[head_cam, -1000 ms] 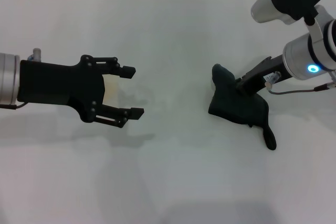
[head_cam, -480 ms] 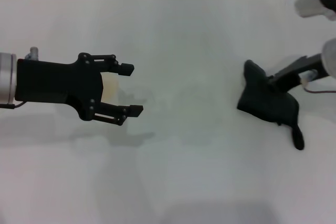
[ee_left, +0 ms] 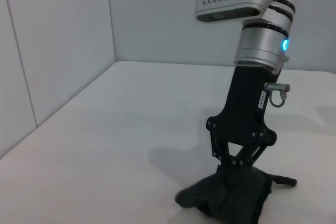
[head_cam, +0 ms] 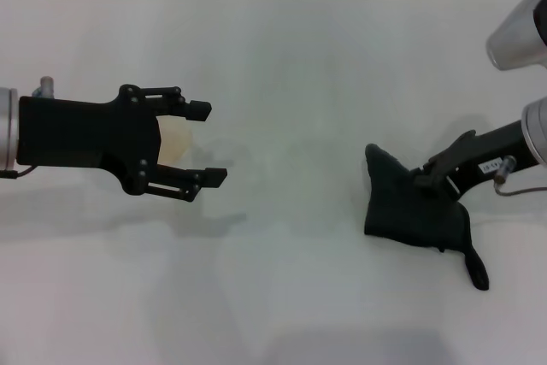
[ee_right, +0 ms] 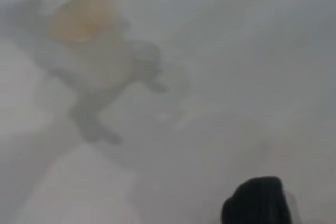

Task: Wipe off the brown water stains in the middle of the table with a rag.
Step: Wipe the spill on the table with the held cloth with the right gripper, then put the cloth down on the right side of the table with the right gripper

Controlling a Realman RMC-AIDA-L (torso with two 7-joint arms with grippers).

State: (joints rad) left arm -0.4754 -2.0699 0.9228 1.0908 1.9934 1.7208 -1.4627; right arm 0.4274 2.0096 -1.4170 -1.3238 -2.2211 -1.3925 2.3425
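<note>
We see right gripper (head_cam: 425, 179) clamped on rag (head_cam: 413, 214), pressed to table (head_cam: 291, 57); brown water stains (head_cam: 174, 140) lie well toward left gripper (head_cam: 205, 144), jaws apart; right gripper is about to let go of rag.

The right gripper's fingertips (head_cam: 425, 179) were buried in the folds of the rag (head_cam: 410, 209), so their contact could not be seen. The left gripper (head_cam: 205, 143) covered most of a pale tan patch (head_cam: 173, 141) on the table (head_cam: 291, 57). The right wrist view was blurred; that patch (ee_right: 84, 18) showed without clear edges. Both arms were cut off at the head view's edges.
</note>
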